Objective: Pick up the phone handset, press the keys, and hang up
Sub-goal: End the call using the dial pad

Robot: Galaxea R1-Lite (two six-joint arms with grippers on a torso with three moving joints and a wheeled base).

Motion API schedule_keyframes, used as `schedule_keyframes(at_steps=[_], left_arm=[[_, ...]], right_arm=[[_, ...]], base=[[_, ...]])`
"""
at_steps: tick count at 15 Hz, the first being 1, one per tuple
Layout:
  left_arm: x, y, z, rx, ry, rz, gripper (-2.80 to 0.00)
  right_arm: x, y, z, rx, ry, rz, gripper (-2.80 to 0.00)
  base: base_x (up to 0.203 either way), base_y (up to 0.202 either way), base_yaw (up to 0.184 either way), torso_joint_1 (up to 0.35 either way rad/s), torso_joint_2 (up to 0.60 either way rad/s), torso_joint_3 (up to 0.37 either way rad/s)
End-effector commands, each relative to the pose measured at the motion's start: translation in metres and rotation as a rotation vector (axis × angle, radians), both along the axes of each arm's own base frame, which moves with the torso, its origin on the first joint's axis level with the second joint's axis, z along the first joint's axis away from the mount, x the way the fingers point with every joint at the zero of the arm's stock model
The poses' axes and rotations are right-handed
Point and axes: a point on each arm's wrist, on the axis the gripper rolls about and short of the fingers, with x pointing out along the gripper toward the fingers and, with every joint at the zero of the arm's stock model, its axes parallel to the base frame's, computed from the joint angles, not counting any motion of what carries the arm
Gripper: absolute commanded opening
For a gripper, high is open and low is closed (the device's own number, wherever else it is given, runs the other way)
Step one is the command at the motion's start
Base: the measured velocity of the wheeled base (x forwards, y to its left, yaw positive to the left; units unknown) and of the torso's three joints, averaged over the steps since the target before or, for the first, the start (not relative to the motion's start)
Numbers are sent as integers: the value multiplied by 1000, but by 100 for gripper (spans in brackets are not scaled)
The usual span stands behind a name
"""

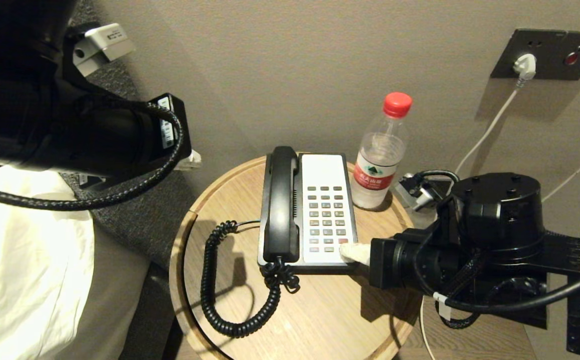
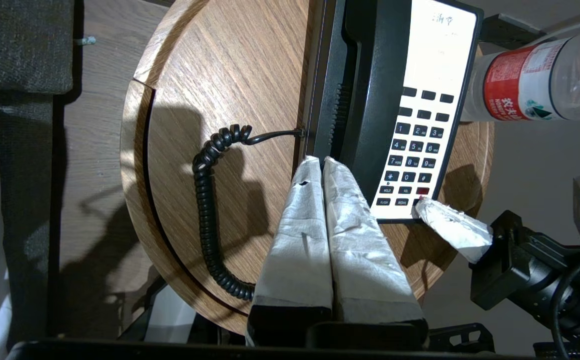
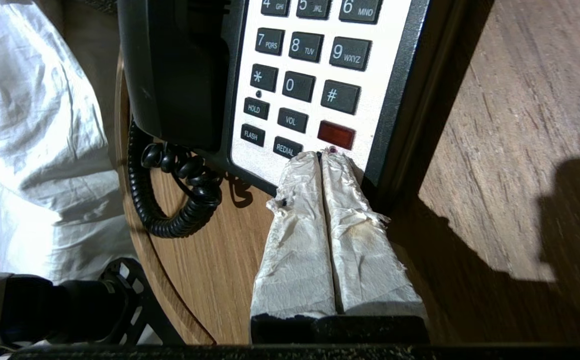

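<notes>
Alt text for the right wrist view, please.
The shut right gripper rests its taped fingertips on the phone base beside the red key. The phone handset lies in its cradle, its coiled cord trailing onto the round wooden table.

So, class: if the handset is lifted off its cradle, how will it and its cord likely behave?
The phone handset looks like moulded plastic, so it should stay stiff and probably feel light. Its smooth rounded shell may be slippery. The coiled cord will likely stretch and tug back, and might drag the phone base.
</notes>
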Motion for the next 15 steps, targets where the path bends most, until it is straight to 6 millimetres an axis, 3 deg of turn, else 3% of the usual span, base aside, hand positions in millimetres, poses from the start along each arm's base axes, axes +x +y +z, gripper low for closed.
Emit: schedule_keyframes(at_steps=[1,6,15], left_arm=[[-1,1,0,-1,3,4,-280],[-1,1,-1,-1,4,2,-280],[-3,2,0,0,5,4,-280]], right_arm=[[1,1,-3,-4,3,-2,-280],[0,1,-4,-9,4,0,-280],[-9,-5,10,24,-24,6,-280]], base=[[0,0,0,0,0,0],[0,0,0,0,0,0],[0,0,0,0,0,0]])
